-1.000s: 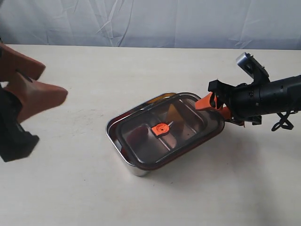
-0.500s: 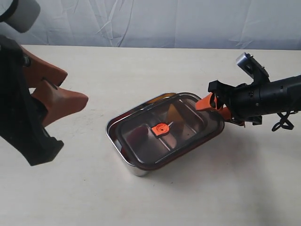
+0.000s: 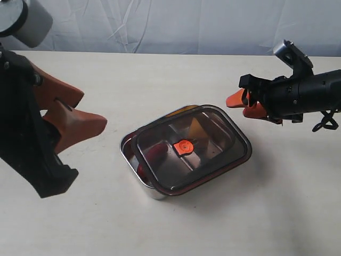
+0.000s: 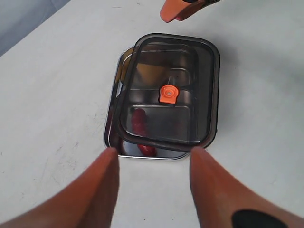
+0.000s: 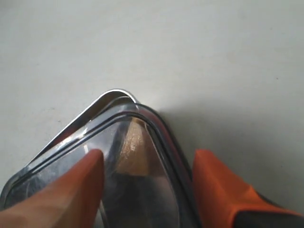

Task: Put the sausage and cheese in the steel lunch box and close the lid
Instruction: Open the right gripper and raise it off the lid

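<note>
Steel box (image 3: 128,148) sits mid-tabletop (image 3: 160,74) with the tinted lid (image 3: 216,143) lying skewed on it. The exterior and left wrist views show the sausage (image 4: 139,121) under the lid. The right wrist view shows the cheese (image 5: 130,142) at a corner. Left gripper (image 3: 94,110) and right gripper (image 3: 237,106) hover with fingers spread, empty.

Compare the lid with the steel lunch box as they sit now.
The lid is dark, tinted and see-through, with an orange valve; the steel lunch box is shiny bare metal. The lid lies askew on top rather than seated, so the box's rim shows uncovered along one side. Both are rectangular with rounded corners.
</note>
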`<state>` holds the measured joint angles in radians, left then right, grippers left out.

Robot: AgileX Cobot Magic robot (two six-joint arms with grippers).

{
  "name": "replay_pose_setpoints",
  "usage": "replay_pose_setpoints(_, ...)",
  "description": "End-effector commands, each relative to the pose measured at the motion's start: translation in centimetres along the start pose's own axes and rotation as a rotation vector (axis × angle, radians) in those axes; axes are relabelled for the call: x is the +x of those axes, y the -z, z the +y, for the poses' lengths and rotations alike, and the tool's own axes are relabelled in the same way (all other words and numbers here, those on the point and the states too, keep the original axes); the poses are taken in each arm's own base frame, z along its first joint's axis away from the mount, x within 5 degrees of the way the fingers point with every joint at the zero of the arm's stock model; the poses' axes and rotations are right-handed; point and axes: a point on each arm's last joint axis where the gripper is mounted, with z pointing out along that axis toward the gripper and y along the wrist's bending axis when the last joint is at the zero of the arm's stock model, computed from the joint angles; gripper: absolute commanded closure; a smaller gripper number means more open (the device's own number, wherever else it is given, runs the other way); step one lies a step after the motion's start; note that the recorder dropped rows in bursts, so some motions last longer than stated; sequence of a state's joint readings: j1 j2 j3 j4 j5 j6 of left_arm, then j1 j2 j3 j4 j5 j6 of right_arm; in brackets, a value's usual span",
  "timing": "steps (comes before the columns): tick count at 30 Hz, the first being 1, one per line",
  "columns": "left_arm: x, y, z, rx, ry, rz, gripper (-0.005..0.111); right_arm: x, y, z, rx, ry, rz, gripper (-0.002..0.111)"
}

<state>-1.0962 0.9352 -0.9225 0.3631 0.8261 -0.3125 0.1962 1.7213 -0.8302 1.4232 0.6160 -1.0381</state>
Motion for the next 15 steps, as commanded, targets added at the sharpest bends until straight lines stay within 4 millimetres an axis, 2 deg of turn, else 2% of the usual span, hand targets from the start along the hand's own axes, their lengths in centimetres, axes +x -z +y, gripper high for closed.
replay_pose_setpoints(1,0.1,-0.1,-0.1,0.003,0.001,0.007,0.061,-0.7,0.8,0.1,0.065,-0.048,-0.054,0.059)
replay_pose_setpoints(4,0.4,-0.1,0.0,-0.005,0.001,0.034,0.062,-0.5,1.4,0.1,0.113,-0.057,-0.033,0.086)
replay_pose_setpoints(6,0.5,-0.1,0.1,-0.012,-0.004,0.044,0.065,-0.1,1.8,0.0,0.156,-0.067,0.007,0.108)
replay_pose_setpoints(8,0.5,-0.1,0.2,-0.023,-0.013,0.045,0.072,0.2,2.2,-0.3,0.214,-0.082,0.033,0.108)
replay_pose_setpoints(14,0.4,-0.1,0.2,-0.031,-0.022,0.036,0.107,1.5,2.8,-1.6,0.382,-0.107,0.172,0.109)
replay_pose_setpoints(15,0.3,-0.1,0.2,-0.031,-0.024,0.030,0.107,1.7,2.9,-1.7,0.398,-0.109,0.188,0.109)
